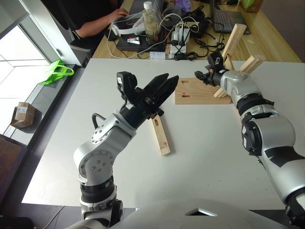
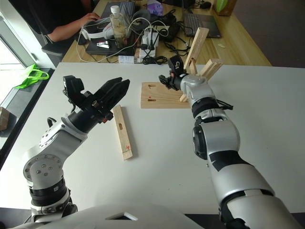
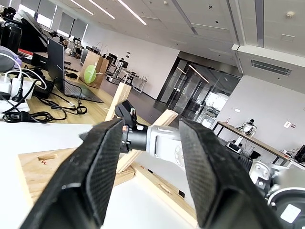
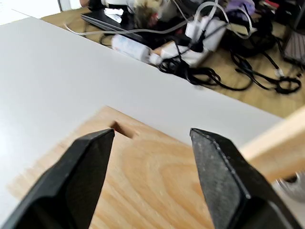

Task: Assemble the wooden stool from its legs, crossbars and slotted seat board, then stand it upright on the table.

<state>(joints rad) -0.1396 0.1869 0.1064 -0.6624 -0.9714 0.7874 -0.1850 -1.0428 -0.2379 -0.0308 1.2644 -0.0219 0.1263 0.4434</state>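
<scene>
A white counter (image 1: pixel 214 157) spans the foreground. Behind it stands a wooden desk (image 1: pixel 269 40) strewn with cables (image 1: pixel 202 42) and a laptop (image 1: pixel 226 19). Daylight enters a window (image 1: pixel 19 62) at left, near a green bag (image 1: pixel 57 72) and a cardboard box (image 1: pixel 23 114). Strip lights (image 3: pixel 131 10) line the ceiling.

Open-plan office — laptop (image 3: pixel 77 90), cable-strewn desk (image 1: pixel 269 40), glass partitions (image 3: pixel 190 90), ceiling strip lights (image 3: pixel 133 12).

We see bright daylight pouring in from the window (image 1: pixel 14 52) on our left, leaving the white desk (image 1: pixel 209 162) evenly lit, with only faint, soft shadows; ceiling strips (image 3: pixel 133 12) glare overhead.
</scene>
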